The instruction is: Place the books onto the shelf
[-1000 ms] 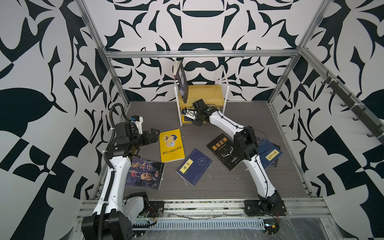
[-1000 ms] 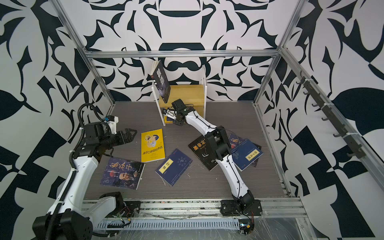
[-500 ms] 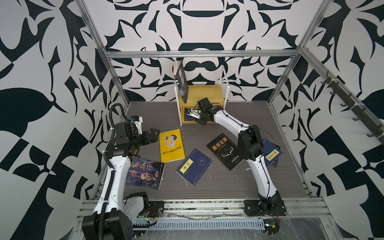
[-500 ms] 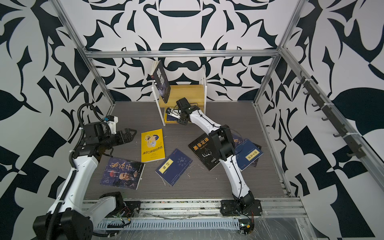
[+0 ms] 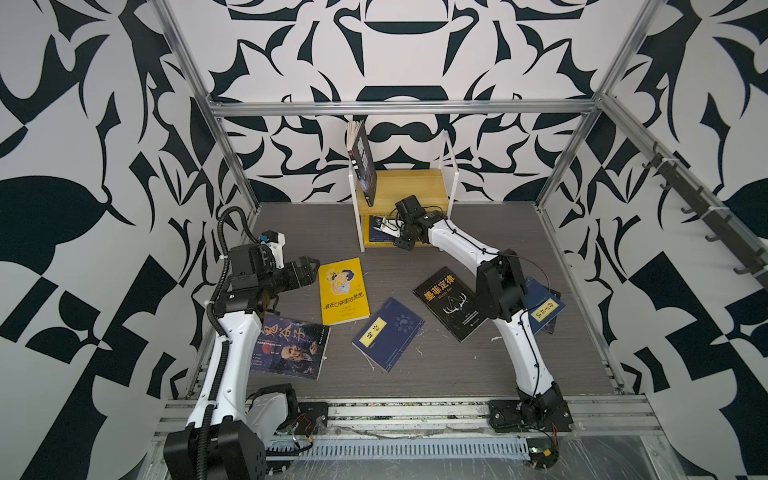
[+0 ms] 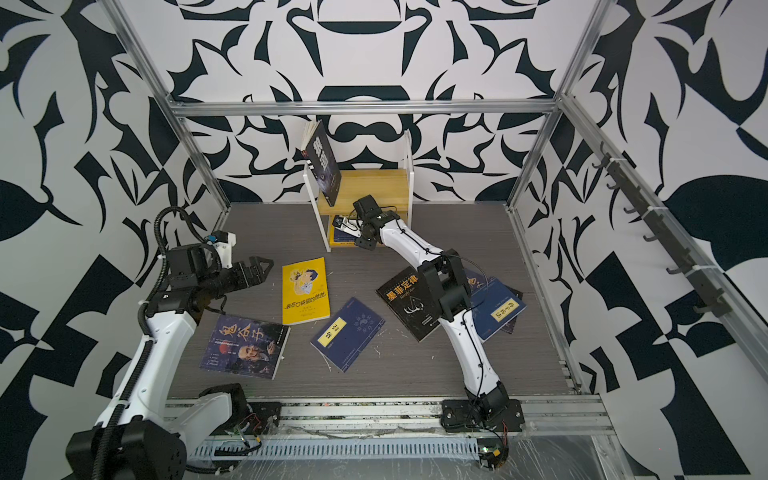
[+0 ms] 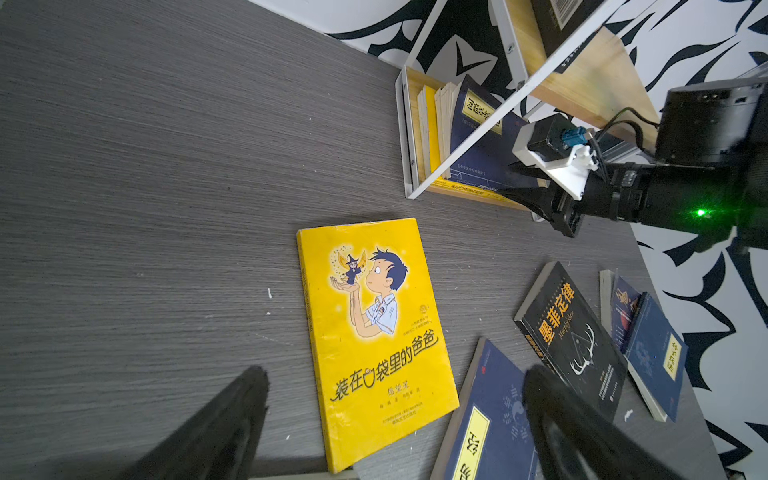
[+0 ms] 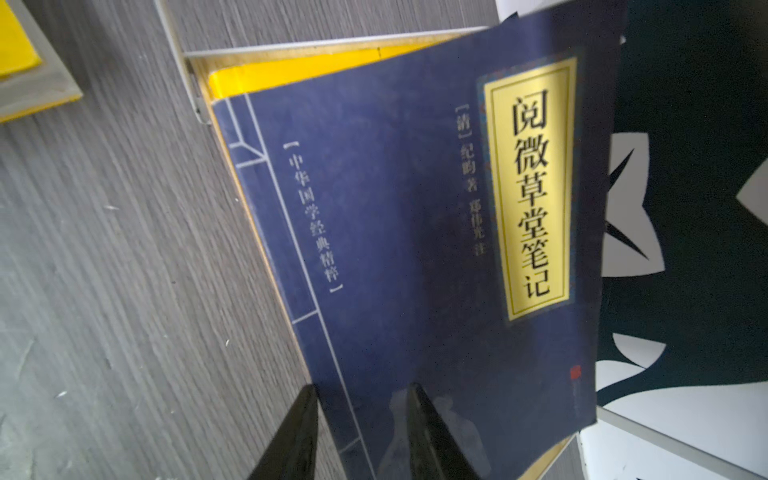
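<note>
One navy book is in the shelf's lower tier at the right claw, whose grip cannot be told; the left claw gapes empty near the yellow book, next to go.

Two-tier shelf far centre: black book leaning at upper left end, navy book tilted in lower tier. Flat nearer: yellow book, purple-blue book at left, navy paperback centre, antlered book, navy stack right.

Shelf at back, one book on top, books in lower tier, loose books before it.
</note>
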Robot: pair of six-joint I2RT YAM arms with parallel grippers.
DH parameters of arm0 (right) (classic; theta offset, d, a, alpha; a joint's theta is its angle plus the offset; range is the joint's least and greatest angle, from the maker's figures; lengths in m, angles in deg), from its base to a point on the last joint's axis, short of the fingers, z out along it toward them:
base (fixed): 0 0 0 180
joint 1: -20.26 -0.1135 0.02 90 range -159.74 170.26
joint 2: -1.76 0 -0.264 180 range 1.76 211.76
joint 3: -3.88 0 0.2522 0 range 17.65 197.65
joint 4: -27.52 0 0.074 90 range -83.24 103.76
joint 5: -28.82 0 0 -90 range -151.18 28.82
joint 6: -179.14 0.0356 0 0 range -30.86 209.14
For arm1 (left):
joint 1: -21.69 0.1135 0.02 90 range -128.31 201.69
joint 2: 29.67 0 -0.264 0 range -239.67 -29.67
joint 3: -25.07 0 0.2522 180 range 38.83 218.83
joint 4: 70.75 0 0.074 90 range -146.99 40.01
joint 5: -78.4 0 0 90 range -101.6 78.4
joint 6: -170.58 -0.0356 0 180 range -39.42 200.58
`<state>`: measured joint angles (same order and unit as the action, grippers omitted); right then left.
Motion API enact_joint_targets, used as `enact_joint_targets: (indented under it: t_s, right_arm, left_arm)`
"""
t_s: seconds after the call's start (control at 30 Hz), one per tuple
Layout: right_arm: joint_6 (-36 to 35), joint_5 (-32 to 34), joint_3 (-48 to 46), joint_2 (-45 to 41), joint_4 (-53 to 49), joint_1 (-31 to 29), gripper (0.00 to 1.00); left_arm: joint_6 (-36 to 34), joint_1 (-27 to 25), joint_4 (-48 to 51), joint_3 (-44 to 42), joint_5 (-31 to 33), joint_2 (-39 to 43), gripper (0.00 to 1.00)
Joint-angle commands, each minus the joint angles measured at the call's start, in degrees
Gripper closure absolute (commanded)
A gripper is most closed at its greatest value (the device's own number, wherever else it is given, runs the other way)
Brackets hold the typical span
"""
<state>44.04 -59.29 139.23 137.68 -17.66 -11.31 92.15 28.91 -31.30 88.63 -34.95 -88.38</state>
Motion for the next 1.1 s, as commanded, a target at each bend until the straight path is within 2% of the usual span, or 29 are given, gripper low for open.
enact_joint_targets:
  t_s: [0.0,0.13,0.33,0.53,0.77,1.07]
  right_arm:
    - [1.09,0.36,2.09,-0.95,1.64,0.13,0.65]
    - [1.53,-1.31,2.43,-0.92,1.20,0.19,0.65]
    - [1.69,-3.73,1.92,-1.22,0.23,-0.33,0.53]
    - [2.14,-1.83,2.79,0.40,0.84,-0.33,0.52]
    - [3.07,-1.19,4.49,1.37,1.01,-0.11,0.62]
    - [2.17,-1.62,3.92,1.08,1.53,0.17,0.68]
  left_arm:
    - [-0.14,0.27,0.14,0.13,-0.54,0.22,0.00]
    - [-0.03,0.49,0.24,0.39,-0.60,0.19,0.00]
    - [0.06,0.59,0.10,0.46,-0.73,-0.17,0.01]
    - [-0.14,0.61,0.06,0.25,-0.56,-0.07,0.01]
    - [-0.21,0.68,0.12,0.32,-0.48,-0.23,0.01]
    - [-0.15,0.75,0.10,0.30,-0.74,-0.15,0.00]
